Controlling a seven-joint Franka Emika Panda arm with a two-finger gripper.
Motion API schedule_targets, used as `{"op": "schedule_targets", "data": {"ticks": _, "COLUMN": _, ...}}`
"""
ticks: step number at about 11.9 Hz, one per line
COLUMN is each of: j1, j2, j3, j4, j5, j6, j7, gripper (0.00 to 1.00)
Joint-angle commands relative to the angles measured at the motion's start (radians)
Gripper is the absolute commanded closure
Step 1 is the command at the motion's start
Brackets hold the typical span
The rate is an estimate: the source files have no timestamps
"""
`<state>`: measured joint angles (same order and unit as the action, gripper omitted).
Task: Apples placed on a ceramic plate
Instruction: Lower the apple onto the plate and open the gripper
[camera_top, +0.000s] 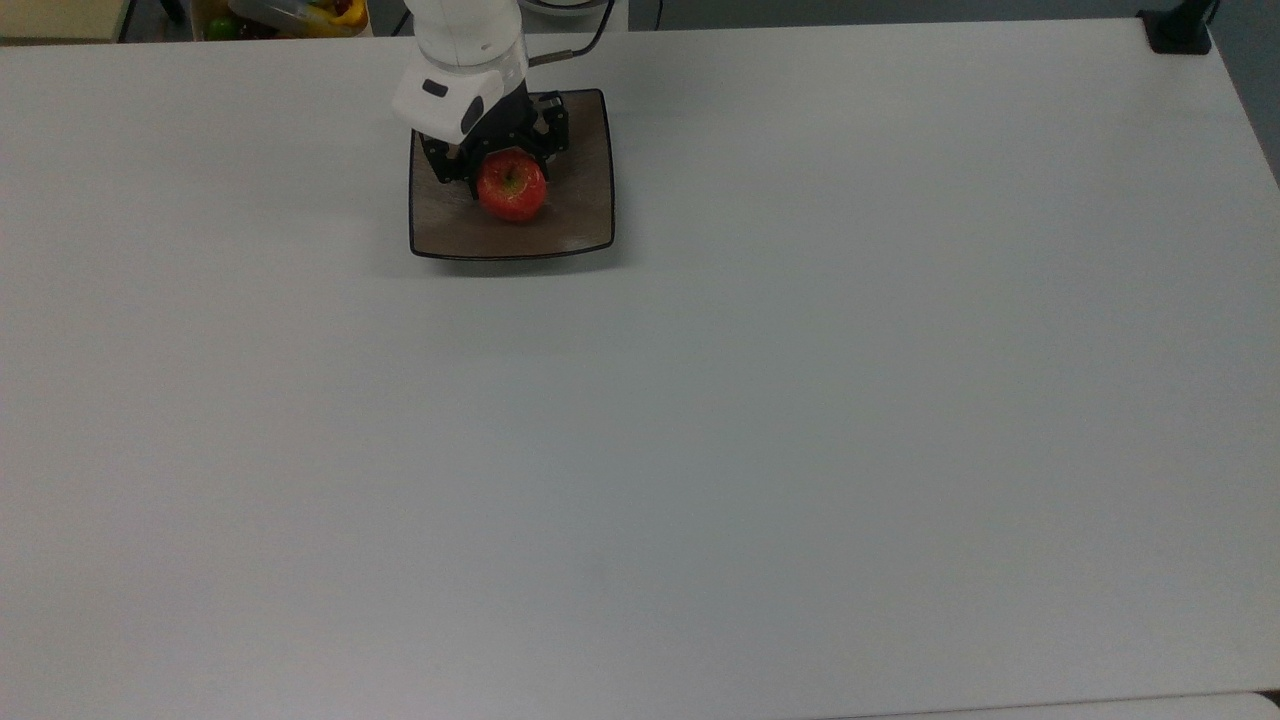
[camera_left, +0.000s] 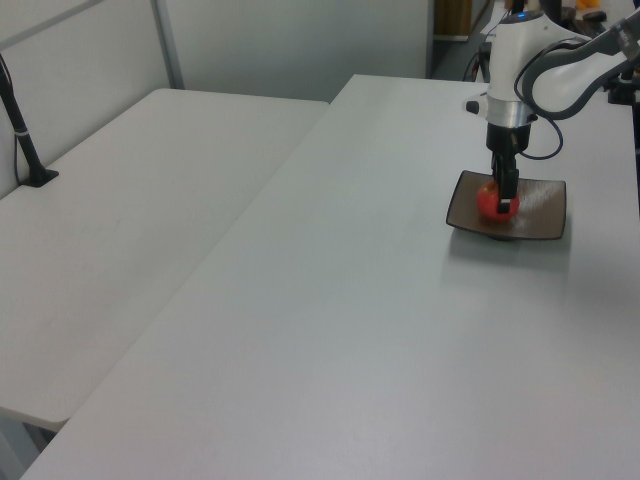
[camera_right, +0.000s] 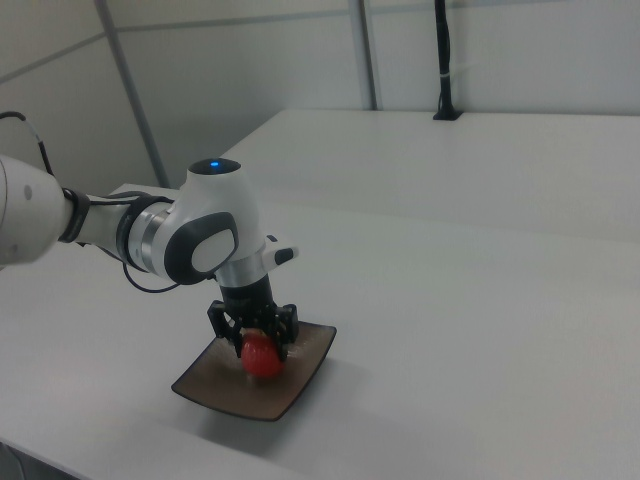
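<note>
A: Status of the apple (camera_top: 511, 187)?

B: It sits low over the middle of the ceramic plate (camera_top: 580, 215), at or just above its surface; contact cannot be confirmed. The plate rests on the white table (camera_top: 760, 420).

A: Gripper (camera_top: 497, 168) condition?

B: The fingers are opening at the apple's sides, pointing straight down, as the right view shows.

A: Remaining work?

B: Transport appears complete. Full release and retraction of the arm are judged outstanding.

Tool (camera_top: 500, 170) pointing straight down, fingers opening around an apple (camera_top: 512, 187), arm bent above.
</note>
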<state>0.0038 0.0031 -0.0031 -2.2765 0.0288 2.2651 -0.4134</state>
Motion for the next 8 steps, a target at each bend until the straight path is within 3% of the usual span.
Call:
{"op": "schedule_targets", "data": {"ticks": 1, "j1": 0.004, "j2": -0.002, "j3": 0.015, "j4": 0.015, "j5": 0.014, "j6": -0.055, "j7": -0.027, "gripper": 0.2}}
{"op": "schedule_targets", "data": {"ticks": 3, "j1": 0.004, "j2": -0.006, "j3": 0.017, "j4": 0.029, "j5": 0.014, "j6": -0.067, "j7": -0.015, "gripper": 0.17}}
{"op": "schedule_targets", "data": {"ticks": 5, "j1": 0.004, "j2": -0.011, "j3": 0.017, "j4": 0.057, "j5": 0.016, "j6": -0.107, "j7": -0.012, "gripper": 0.0}}
{"op": "schedule_targets", "data": {"ticks": 8, "j1": 0.005, "j2": -0.014, "j3": 0.017, "j4": 0.088, "j5": 0.014, "j6": -0.145, "j7": -0.01, "gripper": 0.0}}
